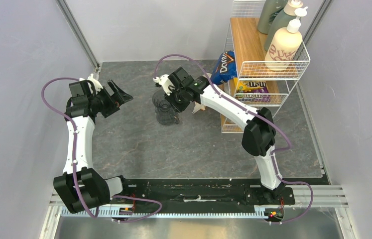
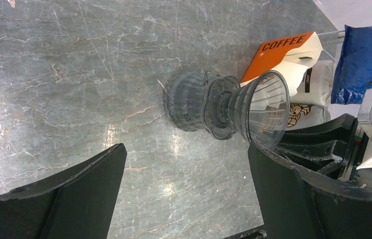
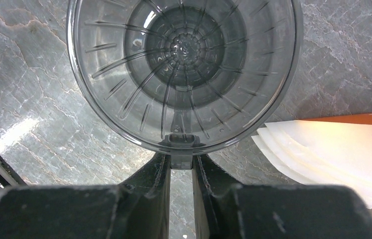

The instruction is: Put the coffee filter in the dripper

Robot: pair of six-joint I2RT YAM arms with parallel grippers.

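Filter stack (image 3: 338, 154) cut off at 4 o'clock; my right tool (image 3: 181, 162) pinches the dripper (image 3: 181, 74) handle (left tool (image 2: 186, 149) gapes, empty).

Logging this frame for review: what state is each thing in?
dripper: seated on the glass jug, no filter inside
glass jug: upright, under the dripper
right gripper: shut on the dripper's handle
left gripper: open, holding nothing
coffee filters: flat, fanned from the orange packet
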